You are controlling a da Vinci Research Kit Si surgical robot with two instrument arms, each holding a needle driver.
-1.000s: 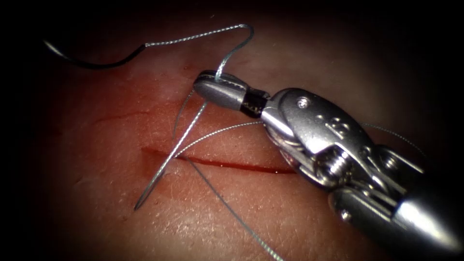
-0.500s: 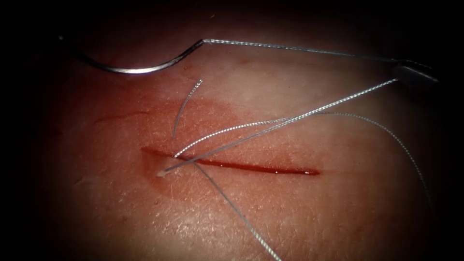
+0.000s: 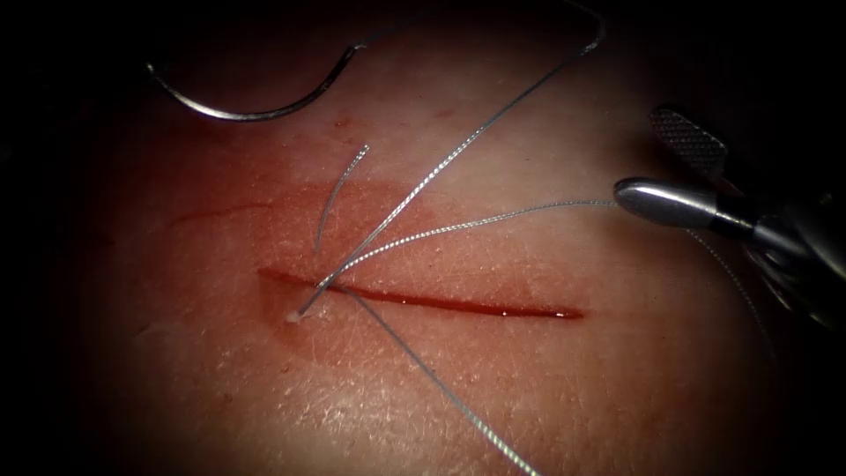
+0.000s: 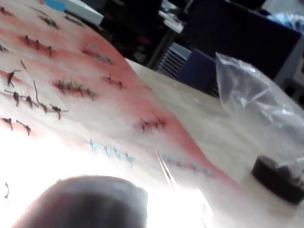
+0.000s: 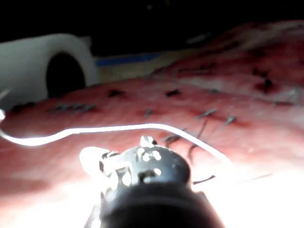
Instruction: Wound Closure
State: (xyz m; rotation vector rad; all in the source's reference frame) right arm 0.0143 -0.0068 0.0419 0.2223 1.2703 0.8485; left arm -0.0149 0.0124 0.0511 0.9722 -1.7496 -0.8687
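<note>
— Where is the needle (image 3: 242,104)?

— It is held above the tissue (image 3: 220,370), well above the cut (image 3: 423,301) toward its left end. It is a dark curved arc, bowed downward, and my left tool holds it. The thread (image 3: 458,150) leaves its right end, runs up and over, then comes down as a twisted, silvery strand to the left end of the cut. Other strands fan out from that same spot.

— And your right tool (image 3: 656,163)?

— It reaches in from the right, well clear of the cut, shaft low and level. Its jaws stand apart and hold nothing: one smooth rounded steel back, one cross-hatched face above it. A strand passes just beside the lower jaw.

— Anything the wrist cameras add?

— Yes: older stitched cuts (image 4: 71,88) in rows across the tissue, a clear plastic bag (image 4: 256,99) on the bench, and a white roll (image 5: 47,66). I cannot tell how my left tool's jaws stand.
</note>
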